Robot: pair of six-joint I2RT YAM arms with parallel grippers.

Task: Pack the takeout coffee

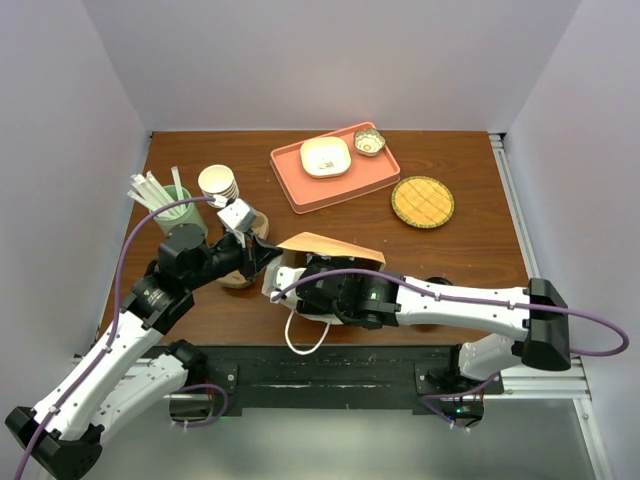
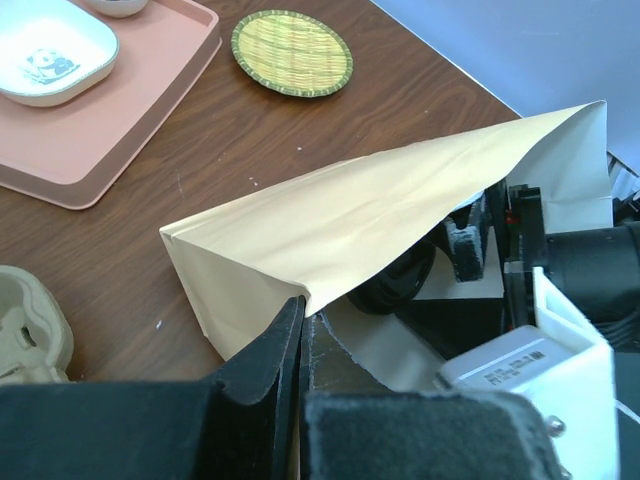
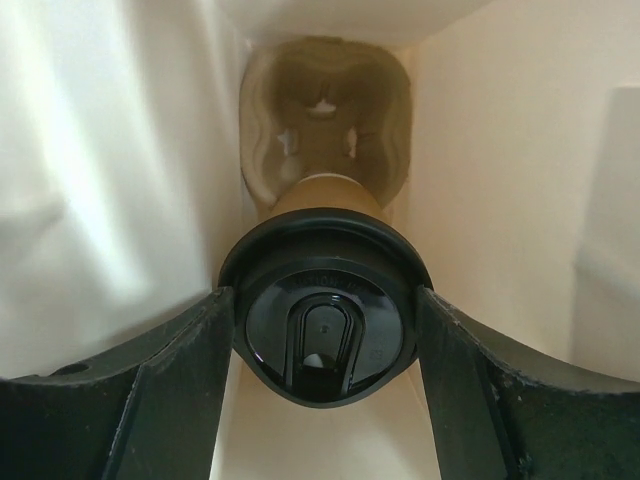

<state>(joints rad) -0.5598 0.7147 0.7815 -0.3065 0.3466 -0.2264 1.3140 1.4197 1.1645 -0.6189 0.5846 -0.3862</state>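
From the near edge of the table (image 1: 470,200) both arms reach in to a brown paper bag (image 1: 335,246) near the middle, its white handle loop (image 1: 305,342) trailing toward the edge. The left gripper (image 2: 299,318) has its fingers pressed together, pinching the bag's left edge at the mouth. The right gripper (image 3: 322,305) is inside the bag, its fingers (image 3: 170,390) clasping the black lid of the takeout coffee (image 3: 325,320) from both sides. So the cup is in the bag, its base pointing at a moulded pulp carrier (image 3: 325,100) deep inside. At the far side sit a pink tray (image 1: 300,190) with a white dish (image 1: 326,156), and right of it a woven coaster (image 1: 422,202).
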